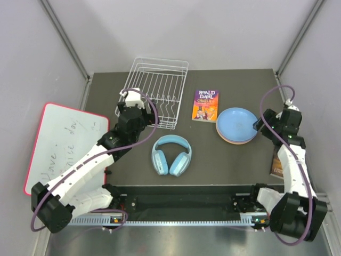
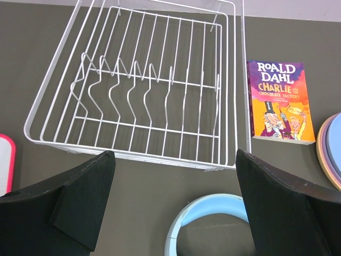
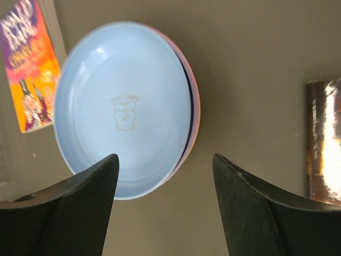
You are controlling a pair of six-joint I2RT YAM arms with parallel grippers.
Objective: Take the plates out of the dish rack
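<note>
The white wire dish rack (image 1: 157, 97) stands at the back of the mat and holds no plates; it also fills the left wrist view (image 2: 144, 85). The plates lie in one stack (image 1: 236, 125) at the right, the light blue plate (image 3: 122, 109) on top, with pink and orange-yellow rims showing under it. My left gripper (image 1: 129, 100) is open and empty at the rack's near left edge. My right gripper (image 1: 261, 124) is open and empty just right of the stack. In the right wrist view its fingers (image 3: 74, 205) straddle the stack's rim.
Light-blue headphones (image 1: 171, 154) lie at the mat's middle front. A Roald Dahl book (image 1: 205, 105) lies between rack and stack. A red-edged whiteboard (image 1: 61, 141) lies at the left. A dark book (image 1: 276, 162) lies by the right arm.
</note>
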